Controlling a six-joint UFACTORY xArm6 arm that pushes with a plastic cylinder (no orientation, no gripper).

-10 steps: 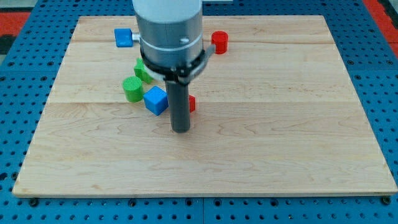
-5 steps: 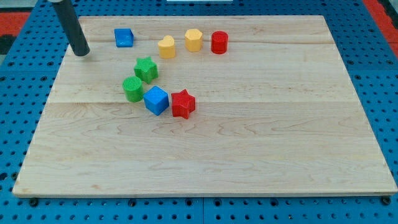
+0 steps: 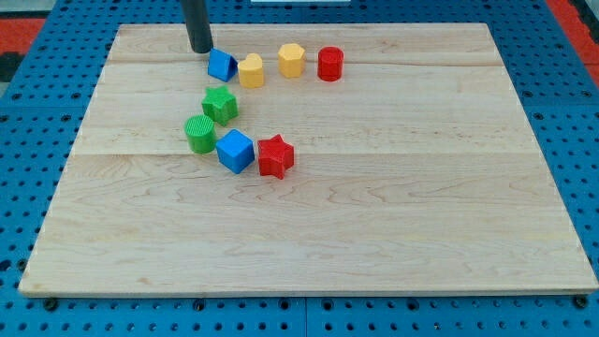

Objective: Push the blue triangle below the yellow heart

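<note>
The blue triangle [image 3: 221, 65] lies near the view's top, just left of the yellow heart [image 3: 251, 70] and close to touching it. My tip [image 3: 200, 49] is at the blue triangle's upper left, right against it. The dark rod rises out of the view's top edge.
A yellow hexagon-like block [image 3: 292, 60] and a red cylinder [image 3: 330, 64] lie right of the heart. Below are a green star [image 3: 220, 103], a green ribbed cylinder [image 3: 199, 134], a blue cube [image 3: 235, 151] and a red star [image 3: 275, 156]. All rest on a wooden board [image 3: 393, 187].
My tip moved from the board's centre to the top left, then rightward. The blue triangle has been pushed right, from apart to beside the yellow heart.
</note>
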